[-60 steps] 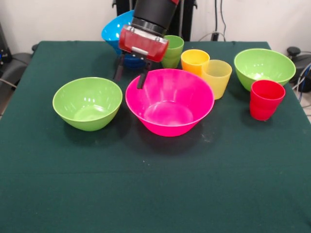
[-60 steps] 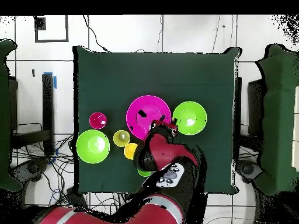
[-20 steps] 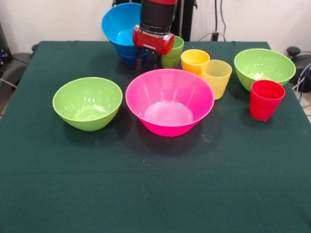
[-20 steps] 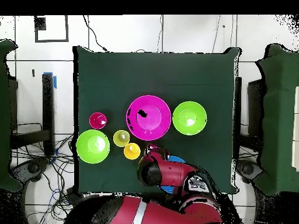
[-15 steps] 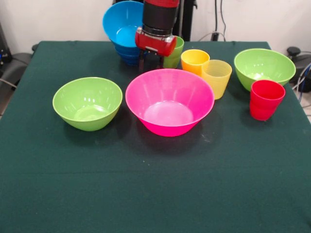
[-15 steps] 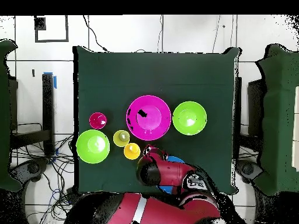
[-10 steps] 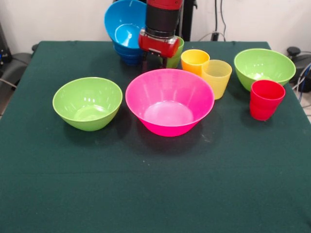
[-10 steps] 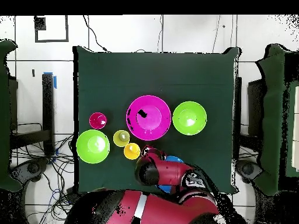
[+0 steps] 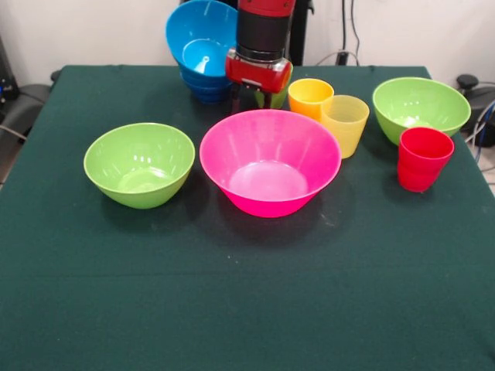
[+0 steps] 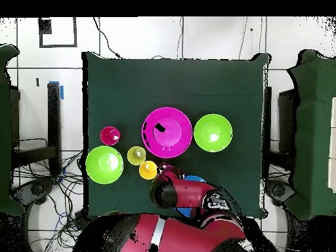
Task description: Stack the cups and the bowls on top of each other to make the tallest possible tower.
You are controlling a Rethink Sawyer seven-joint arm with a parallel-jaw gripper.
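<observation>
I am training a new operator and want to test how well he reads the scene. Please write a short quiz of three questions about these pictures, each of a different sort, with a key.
1. True or false: the red cup stands inside the pink bowl.
2. Which cup touches the orange cup? A. red B. pale yellow C. none
3. Fill in: the tilted top bowl of the tower is coloured ____.

Key: 1. false, it stands on the table before a lime green bowl. 2. B, the pale yellow cup. 3. blue.
</observation>
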